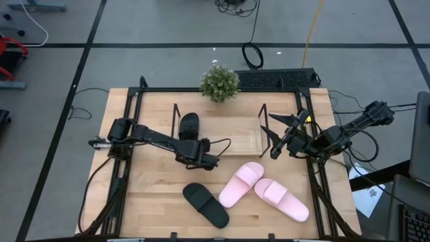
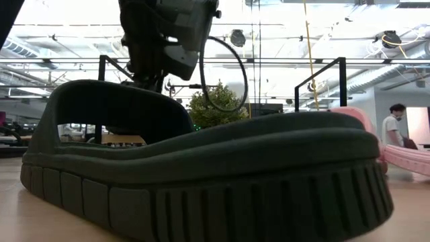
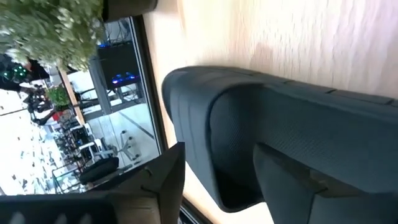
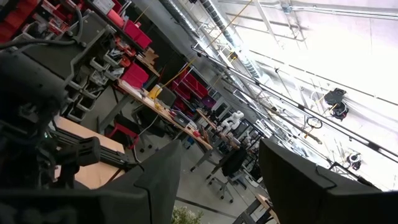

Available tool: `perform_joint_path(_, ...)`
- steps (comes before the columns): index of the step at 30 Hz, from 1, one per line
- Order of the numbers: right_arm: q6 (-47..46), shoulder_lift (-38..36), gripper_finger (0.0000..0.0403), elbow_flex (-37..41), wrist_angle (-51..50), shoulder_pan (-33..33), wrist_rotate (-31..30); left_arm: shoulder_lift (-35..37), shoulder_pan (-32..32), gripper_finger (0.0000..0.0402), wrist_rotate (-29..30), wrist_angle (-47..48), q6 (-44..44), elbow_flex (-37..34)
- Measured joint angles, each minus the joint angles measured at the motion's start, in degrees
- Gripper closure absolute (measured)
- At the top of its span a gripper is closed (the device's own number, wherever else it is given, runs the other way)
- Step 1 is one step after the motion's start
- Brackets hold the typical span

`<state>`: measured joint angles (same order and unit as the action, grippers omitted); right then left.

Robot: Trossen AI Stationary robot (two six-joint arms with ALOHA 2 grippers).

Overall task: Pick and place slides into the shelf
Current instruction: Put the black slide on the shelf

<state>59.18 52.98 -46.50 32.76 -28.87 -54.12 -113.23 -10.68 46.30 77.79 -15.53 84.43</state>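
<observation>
Now my left hand (image 1: 203, 159) sits just at six o'clock of the shelf (image 1: 218, 138), its fingers parted around nothing. One black slide (image 1: 189, 126) rests inside the shelf. My right hand (image 1: 275, 149) waits wide at three o'clock.

Bright ceiling lights are glaring white in the low view and right wrist view, silhouetting the matte black foam slide (image 2: 201, 168). Even light is falling on the pale wooden counter (image 1: 154, 202), casting soft shadows, while the left wrist view is blurring close up.
</observation>
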Motion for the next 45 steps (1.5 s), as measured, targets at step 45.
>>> perform_joint_path(45, 0.0, 0.0, 0.0197, 0.0, -0.5, 0.0, 0.2, -5.8, -21.8, 0.0235, -36.8, -28.4, -43.7, 23.7)
